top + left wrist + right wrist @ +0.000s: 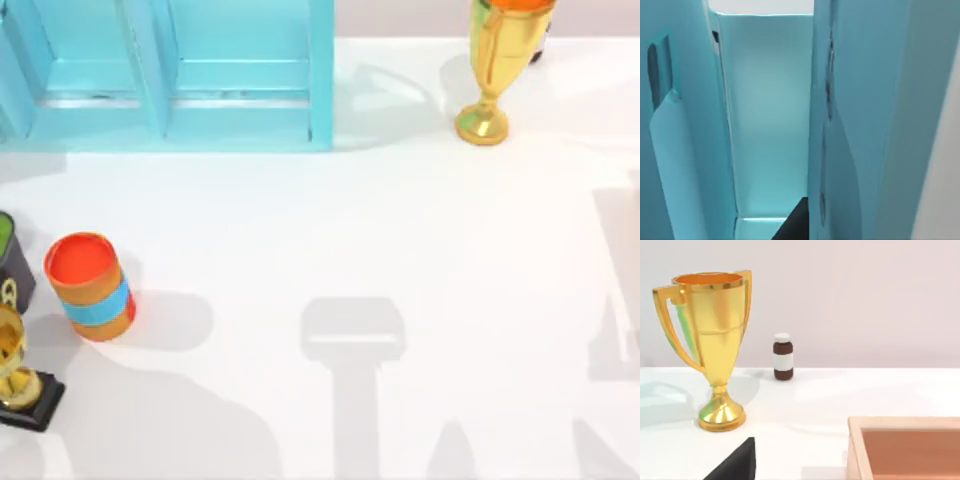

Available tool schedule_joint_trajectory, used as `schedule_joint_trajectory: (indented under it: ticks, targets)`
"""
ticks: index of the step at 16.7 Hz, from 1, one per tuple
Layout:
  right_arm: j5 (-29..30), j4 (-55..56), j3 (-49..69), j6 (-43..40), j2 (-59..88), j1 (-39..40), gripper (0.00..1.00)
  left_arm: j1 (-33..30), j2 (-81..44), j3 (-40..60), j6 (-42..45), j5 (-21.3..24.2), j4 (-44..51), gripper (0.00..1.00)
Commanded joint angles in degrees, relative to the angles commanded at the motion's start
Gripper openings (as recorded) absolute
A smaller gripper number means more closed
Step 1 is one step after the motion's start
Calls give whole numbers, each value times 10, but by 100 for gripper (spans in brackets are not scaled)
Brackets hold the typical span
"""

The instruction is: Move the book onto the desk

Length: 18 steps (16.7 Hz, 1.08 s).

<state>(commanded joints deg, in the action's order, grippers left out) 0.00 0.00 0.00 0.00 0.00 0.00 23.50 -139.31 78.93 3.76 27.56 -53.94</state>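
The book is out of view. The desk [400,230] is the wide white tabletop. In the left wrist view the light-blue shelf unit [765,115] stands very close, with its upright walls around a narrow compartment, and a dark part of my left gripper [794,224] sits at its near end. A dark part of my right gripper [736,463] hangs low over the desk [805,405], facing a gold trophy [715,340] at the back right.
The shelf unit [170,70] lines the back left. The gold trophy [495,60] stands at the back right, beside a small brown bottle [783,357] and a wooden box [905,447]. An orange can [90,285], a dark container [12,260] and a second trophy [20,370] crowd the left edge.
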Motion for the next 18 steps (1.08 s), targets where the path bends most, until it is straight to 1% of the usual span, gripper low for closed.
schedule_joint_trajectory:
  ticks: [7,8,18]
  targets:
    - [0,0,0,0,0,0,100,0,0,0,0,0,0,2]
    - [0,0,0,0,0,0,100,0,0,0,0,0,0,0]
    - [0,0,0,0,0,0,100,-3,9,-6,-1,2,8,0]
